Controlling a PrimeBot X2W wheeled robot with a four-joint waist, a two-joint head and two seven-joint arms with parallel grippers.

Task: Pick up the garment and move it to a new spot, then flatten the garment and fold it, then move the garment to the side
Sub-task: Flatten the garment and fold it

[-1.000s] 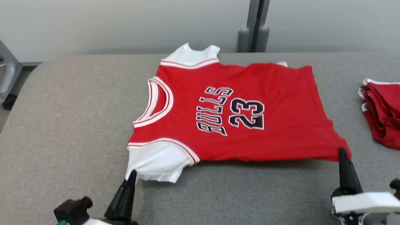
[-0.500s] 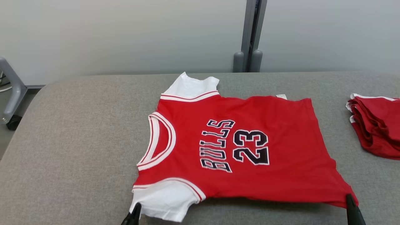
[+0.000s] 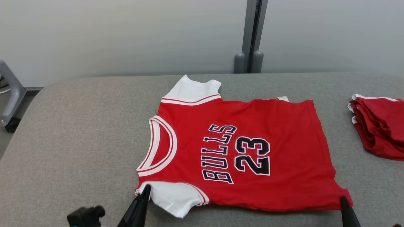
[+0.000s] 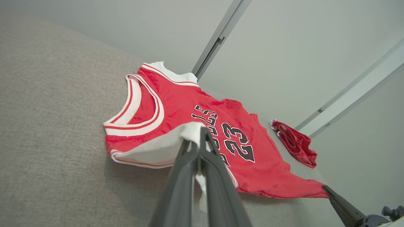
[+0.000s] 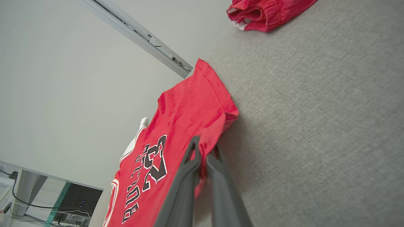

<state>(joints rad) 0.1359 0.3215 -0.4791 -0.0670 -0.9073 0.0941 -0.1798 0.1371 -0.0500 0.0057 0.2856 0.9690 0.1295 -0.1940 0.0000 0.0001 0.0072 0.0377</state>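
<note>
Found flat at frame centre on table (image 3: 79,126): jersey (image 3: 252,132). Clamped shut on its white sleeve, lower left: left gripper (image 3: 145,189); likewise on hem corner, lower right: right gripper (image 3: 343,200). Drawn inward along near edge since last check; judged start of fold.

We see a grey padded table (image 3: 79,126): a jersey (image 3: 284,142) lies mid-table, a pile of red clothes (image 3: 378,132) by its right edge.

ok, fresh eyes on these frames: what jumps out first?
The red Bulls 23 jersey lies spread on the grey table, neck toward the robot's left. The left gripper pinches its near white sleeve, the right gripper its near hem corner. A heap of red garments sits at the right.
</note>
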